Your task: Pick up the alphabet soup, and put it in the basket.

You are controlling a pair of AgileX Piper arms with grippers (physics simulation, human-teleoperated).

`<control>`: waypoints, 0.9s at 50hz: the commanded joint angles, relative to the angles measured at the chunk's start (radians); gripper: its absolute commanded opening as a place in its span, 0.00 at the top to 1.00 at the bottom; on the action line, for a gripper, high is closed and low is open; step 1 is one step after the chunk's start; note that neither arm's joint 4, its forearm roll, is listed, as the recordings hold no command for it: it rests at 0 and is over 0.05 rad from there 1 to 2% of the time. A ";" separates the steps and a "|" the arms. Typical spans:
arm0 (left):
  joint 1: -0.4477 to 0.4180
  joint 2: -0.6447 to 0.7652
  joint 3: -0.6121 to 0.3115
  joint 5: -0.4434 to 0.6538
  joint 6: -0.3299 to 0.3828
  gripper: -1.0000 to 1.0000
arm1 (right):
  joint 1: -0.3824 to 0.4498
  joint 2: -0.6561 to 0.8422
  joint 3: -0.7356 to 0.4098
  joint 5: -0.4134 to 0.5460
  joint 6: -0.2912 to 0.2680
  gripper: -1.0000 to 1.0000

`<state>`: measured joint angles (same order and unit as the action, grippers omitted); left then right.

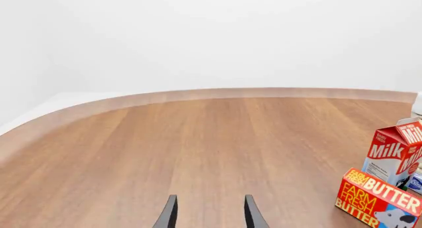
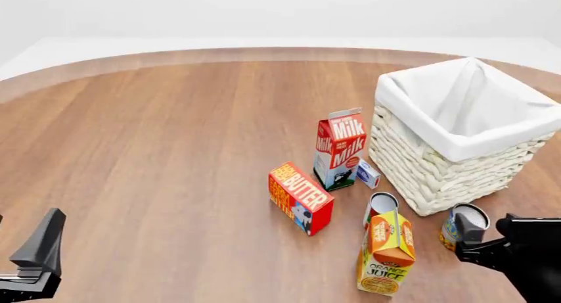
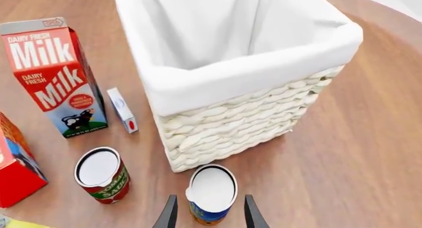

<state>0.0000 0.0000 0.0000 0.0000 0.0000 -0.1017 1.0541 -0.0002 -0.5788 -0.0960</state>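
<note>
Open right fingers [image 3: 207,215] flank, ungripped, the upright blue-labelled, pale-lidded alphabet soup [image 3: 212,193] beside the basket [image 3: 231,119].

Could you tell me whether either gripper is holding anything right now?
Nothing is held: the right gripper is open around the alphabet soup, and the left gripper is open.

Soup [image 3: 211,193]: blue-labelled can, pale lid, stood upright just ahead of right gripper [image 3: 207,219], between fingertips. Basket [image 3: 264,74]: cream wicker, white liner, just beyond soup.

The alphabet soup [image 2: 462,225] stands just before the basket [image 2: 438,171], right of the orange juice carton [image 2: 385,260].
</note>
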 commanded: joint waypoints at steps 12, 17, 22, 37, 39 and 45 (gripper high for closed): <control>0.000 0.000 0.000 0.000 0.000 0.00 | -0.007 0.247 0.000 -0.204 0.015 0.00; 0.000 0.000 0.000 0.000 0.000 0.00 | -0.014 0.300 0.000 -0.248 0.018 0.00; 0.000 0.000 0.000 0.000 0.000 0.00 | -0.019 0.358 0.000 -0.295 0.019 0.00; 0.000 0.000 0.000 0.000 0.000 0.00 | -0.027 0.485 0.000 -0.397 0.028 0.00; 0.000 0.000 0.000 0.000 0.000 0.00 | -0.027 0.499 0.000 -0.409 0.028 0.00; 0.000 0.000 0.000 0.000 0.000 0.00 | -0.027 0.574 0.000 -0.468 0.029 0.00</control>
<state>0.0000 0.0000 0.0000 0.0000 0.0000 -0.1254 1.5268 -0.0005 -0.9666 -0.0692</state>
